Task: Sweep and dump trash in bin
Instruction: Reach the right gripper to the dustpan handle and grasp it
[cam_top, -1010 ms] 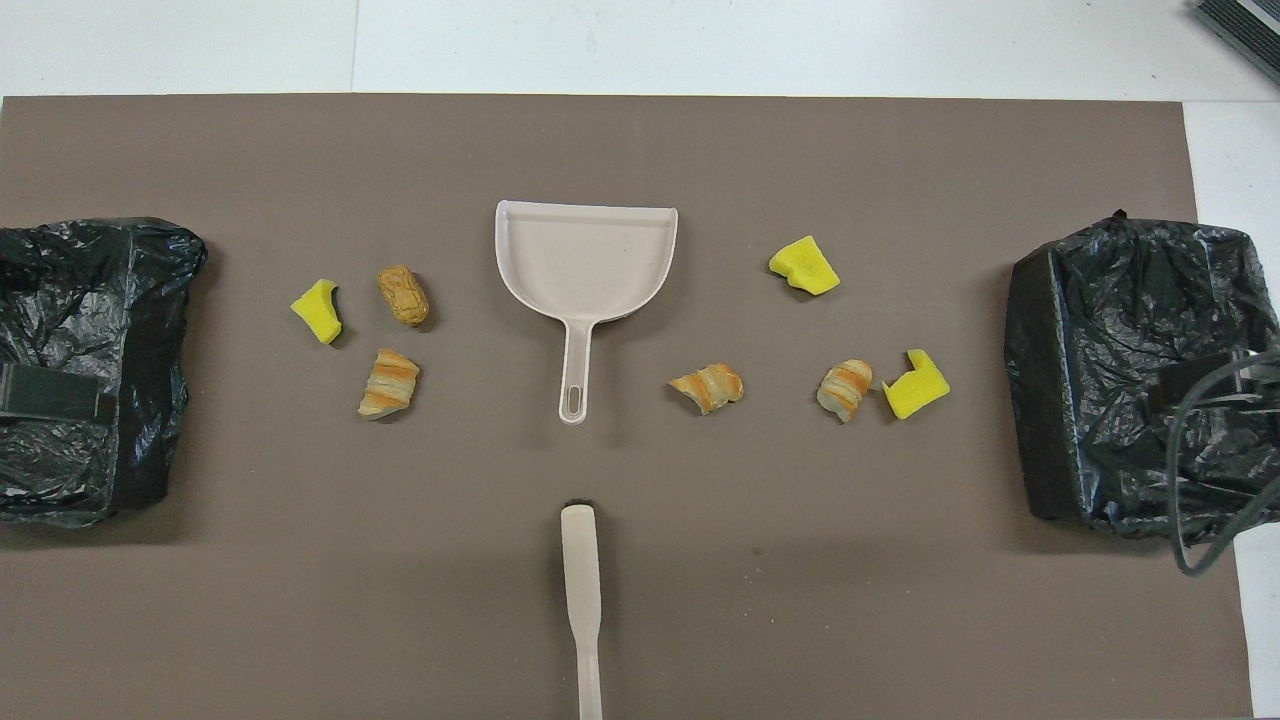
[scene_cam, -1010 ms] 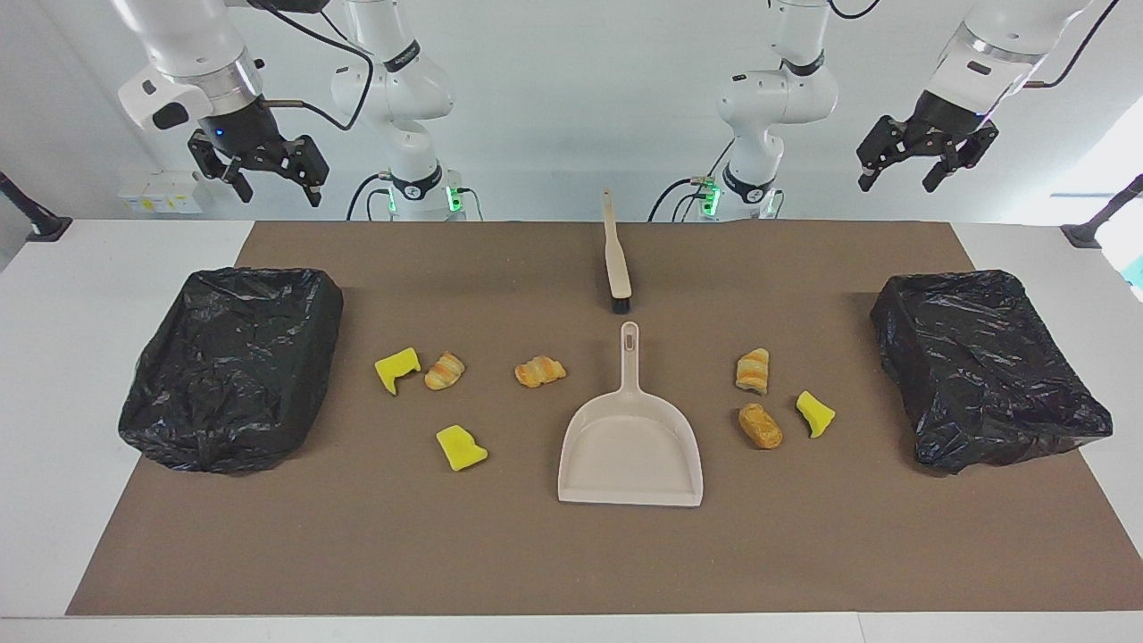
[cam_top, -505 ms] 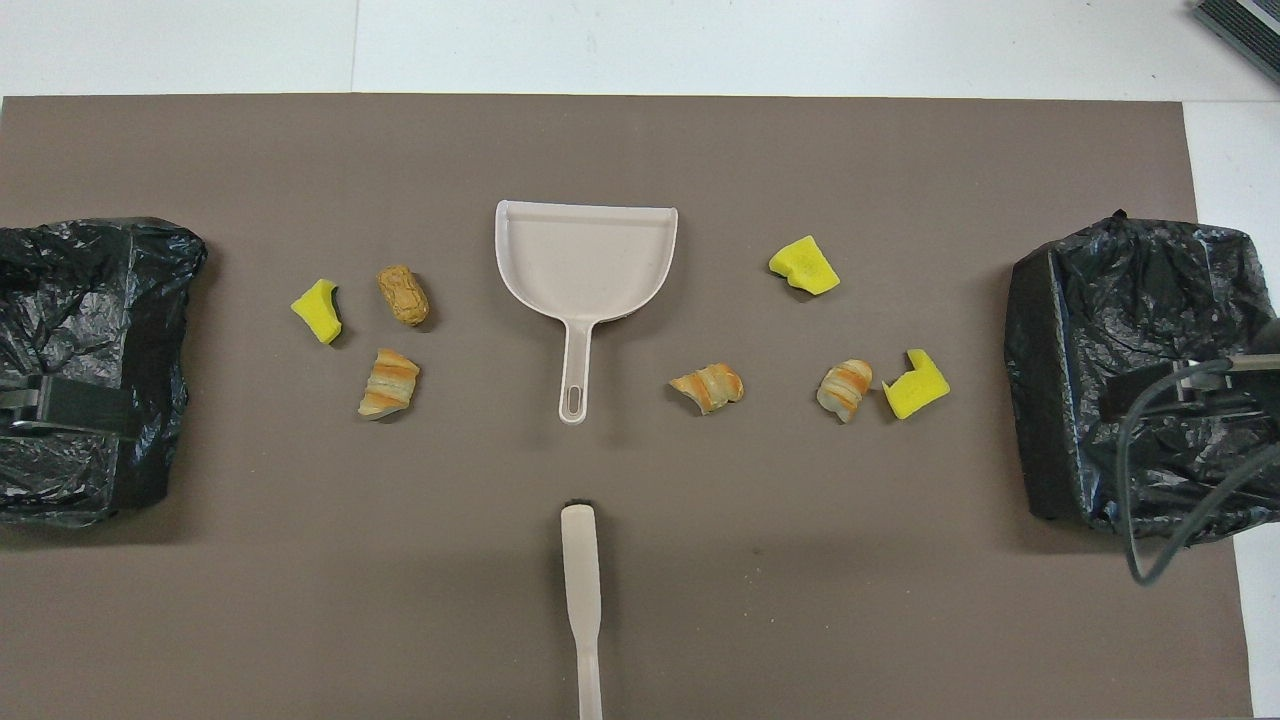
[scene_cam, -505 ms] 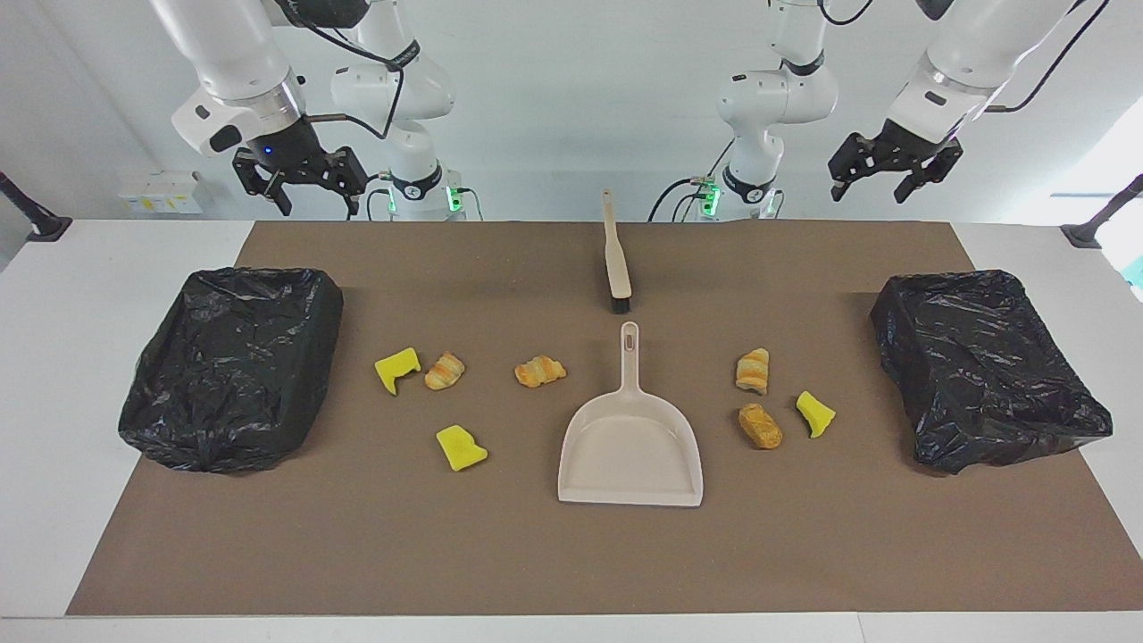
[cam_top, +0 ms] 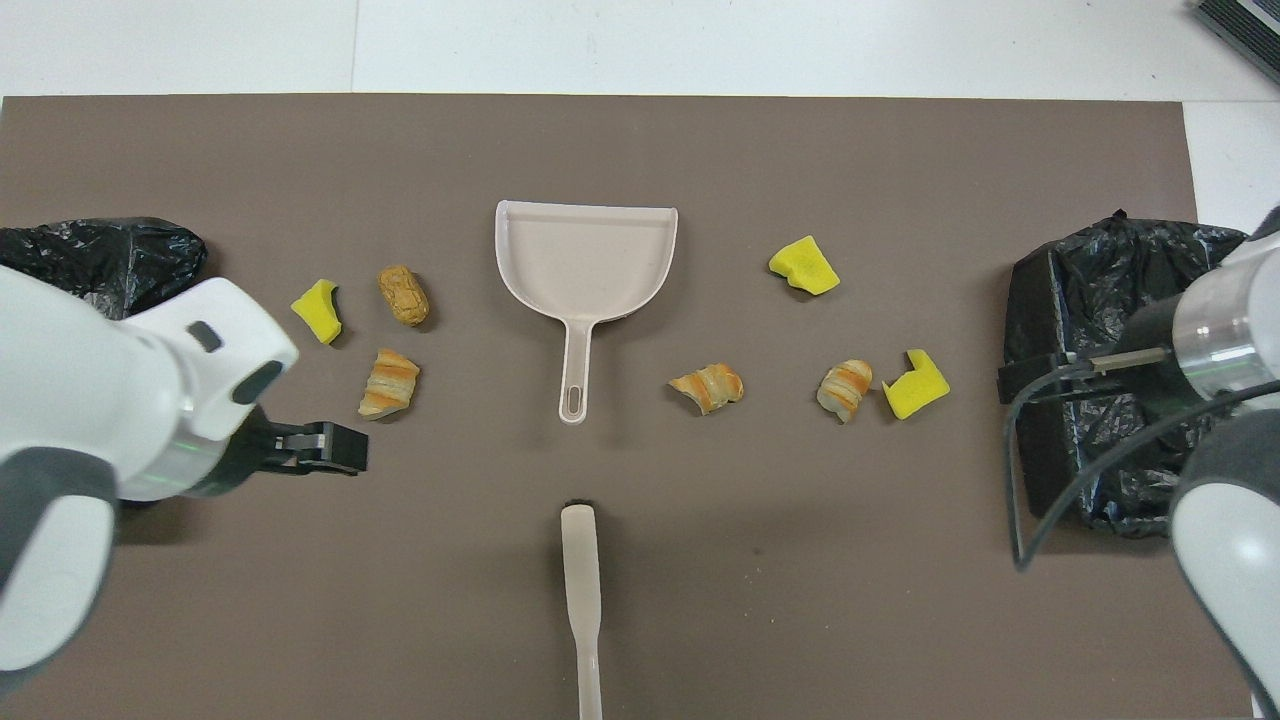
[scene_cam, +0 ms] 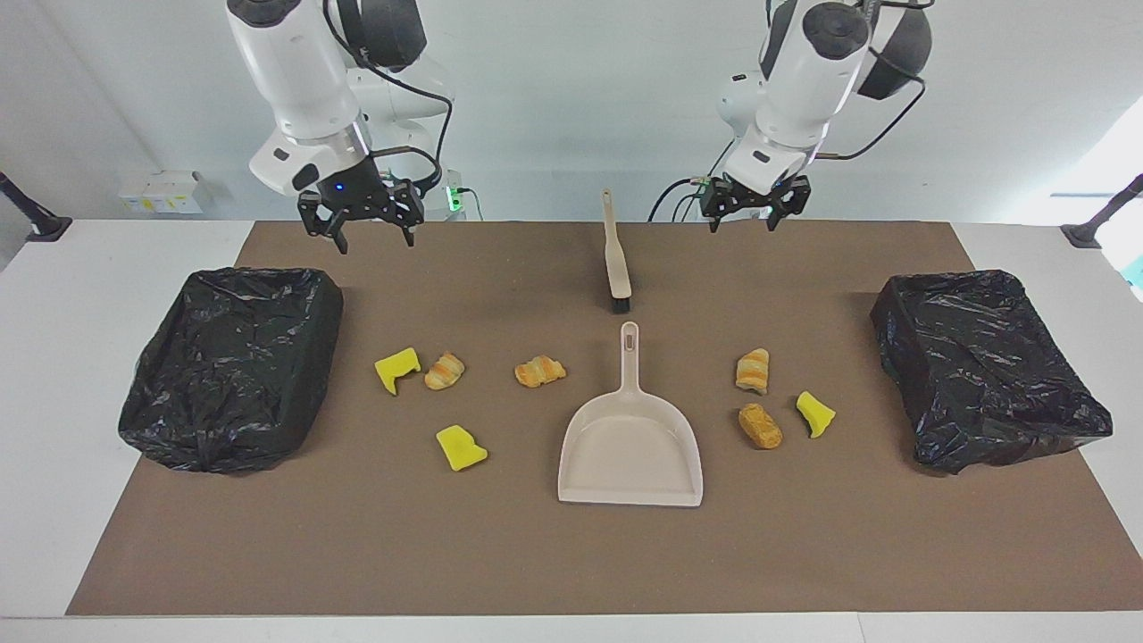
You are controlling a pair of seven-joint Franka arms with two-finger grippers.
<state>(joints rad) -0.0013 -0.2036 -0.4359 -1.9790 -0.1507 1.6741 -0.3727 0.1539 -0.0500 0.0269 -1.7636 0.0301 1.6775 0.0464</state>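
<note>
— Where are your tools?

— My left tool hangs with fingers apart over the brown mat at the robots' edge, holding nothing. My right tool is spread too, empty, over the mat's edge near the black-bagged bin at the right arm's end.

— And the trash?

— All on the mat. The beige plastic dustpan lies mid-counter, the beige brush nearer me. Three yellow foam chunks and four golden-brown pastry toys lie scattered on both sides of it. A second black-bagged bin sits at the left arm's end.
</note>
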